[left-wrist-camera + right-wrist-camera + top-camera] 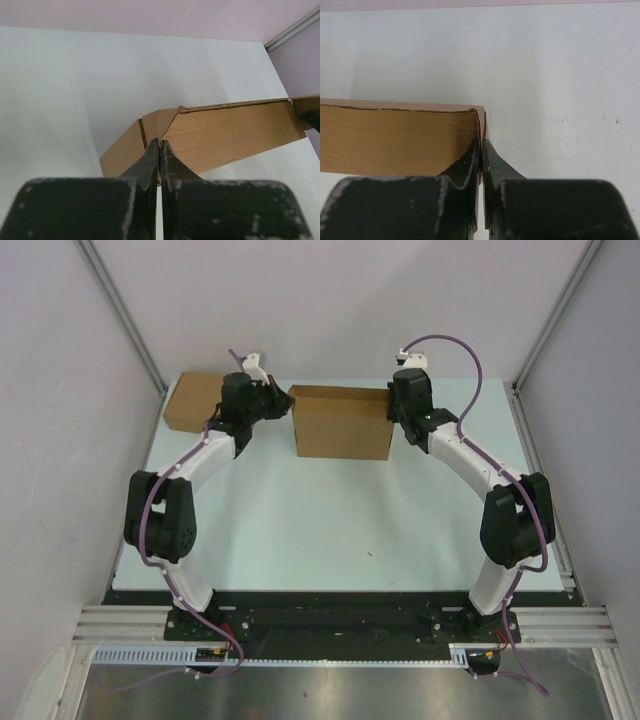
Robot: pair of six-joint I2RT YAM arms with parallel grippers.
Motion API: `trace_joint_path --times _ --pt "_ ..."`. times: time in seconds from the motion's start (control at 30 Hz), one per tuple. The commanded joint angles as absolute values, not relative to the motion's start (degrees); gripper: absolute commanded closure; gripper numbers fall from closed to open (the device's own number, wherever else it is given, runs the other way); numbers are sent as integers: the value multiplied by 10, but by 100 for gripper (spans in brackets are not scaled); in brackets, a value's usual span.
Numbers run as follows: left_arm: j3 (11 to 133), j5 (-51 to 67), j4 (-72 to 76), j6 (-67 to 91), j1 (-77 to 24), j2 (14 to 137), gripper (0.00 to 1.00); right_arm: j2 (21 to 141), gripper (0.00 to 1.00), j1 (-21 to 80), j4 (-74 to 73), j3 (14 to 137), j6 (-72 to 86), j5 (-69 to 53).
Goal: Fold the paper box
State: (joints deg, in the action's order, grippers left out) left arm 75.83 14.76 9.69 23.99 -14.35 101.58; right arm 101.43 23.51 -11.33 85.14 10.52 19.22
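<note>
The paper box [340, 430] stands in the far middle of the table, brown cardboard with its walls up and its top open. My left gripper [283, 403] is shut, its tips against the box's left end. In the left wrist view the tips [159, 143] meet at a creased corner flap of the box [225, 132], with no cardboard clearly between them. My right gripper [391, 412] is at the right end. Seen from the right wrist, it [481, 142] is shut on the doubled edge of the right side wall of the box [395, 142].
A second, ready-made flat brown cardboard box [192, 405] lies at the far left, just behind my left arm. Grey walls with metal rails [125, 320] close the table in at the back and sides. Both arm bases sit on the black bar [340, 615] at the near edge.
</note>
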Motion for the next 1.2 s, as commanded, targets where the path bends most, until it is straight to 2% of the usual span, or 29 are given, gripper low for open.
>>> trace_joint_path --times 0.0,0.37,0.63,0.97,1.17 --pt "742 134 121 231 -149 991 100 1011 100 235 -137 837 112 201" --pt "722 121 145 232 -161 985 100 1011 100 241 -137 835 113 207" --pt "633 85 231 205 -172 958 100 1009 100 246 -134 823 118 218" --pt "616 56 221 191 -172 942 97 990 68 250 -140 817 134 229" --pt "613 50 221 192 -171 944 96 969 58 257 -137 812 136 239"
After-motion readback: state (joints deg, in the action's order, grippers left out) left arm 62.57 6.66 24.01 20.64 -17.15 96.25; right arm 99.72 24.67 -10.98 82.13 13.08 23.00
